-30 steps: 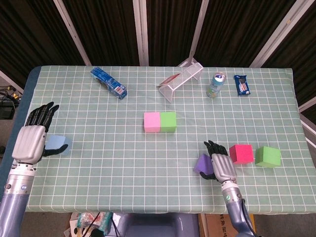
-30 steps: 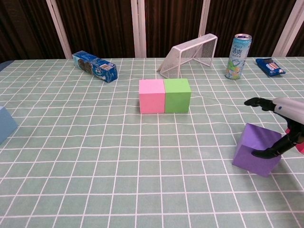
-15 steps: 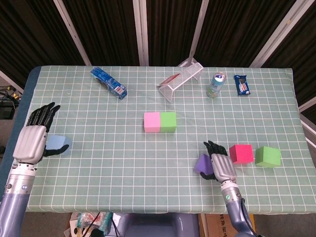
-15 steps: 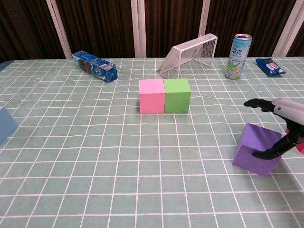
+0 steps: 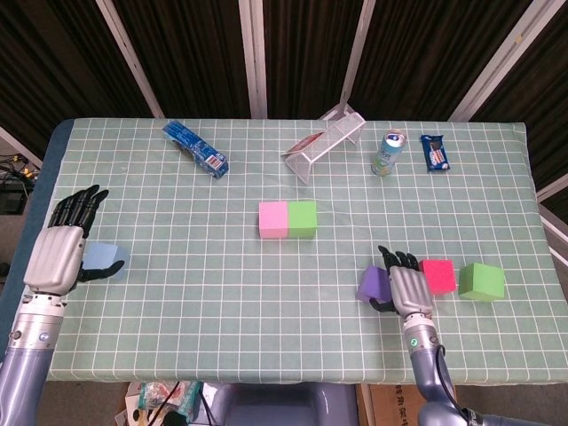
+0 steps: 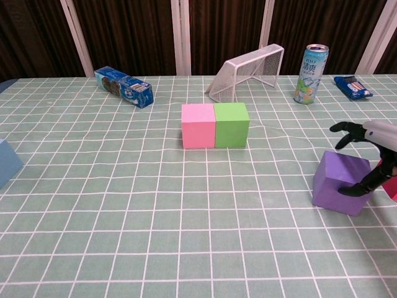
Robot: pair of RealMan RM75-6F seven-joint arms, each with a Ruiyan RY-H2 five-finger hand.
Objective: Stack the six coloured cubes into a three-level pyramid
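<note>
A pink cube [image 5: 272, 219] [image 6: 198, 125] and a green cube [image 5: 303, 217] [image 6: 231, 124] sit side by side, touching, at the table's middle. My right hand [image 5: 410, 288] [image 6: 374, 156] is closing around the purple cube [image 5: 373, 283] [image 6: 340, 183], thumb on its near face and fingers over its far edge. Just right of the hand are a red cube [image 5: 440, 275] and a second green cube [image 5: 482, 281]. At far left my left hand [image 5: 58, 253] is open, fingers stretched out, beside the light blue cube [image 5: 103, 260] [image 6: 7, 162].
Along the back stand a blue snack box [image 5: 196, 148] [image 6: 124, 87], a tipped white wire rack [image 5: 325, 142] [image 6: 247, 71], a drink can [image 5: 387, 153] [image 6: 309, 73] and a blue packet [image 5: 435, 153] [image 6: 352, 87]. The table's front edge [image 5: 266, 380] runs close behind my right wrist.
My right hand has shifted to the right with the purple cube, closer to the red cube; the cube, tilted before, now sits more level. The left hand has not moved.
</note>
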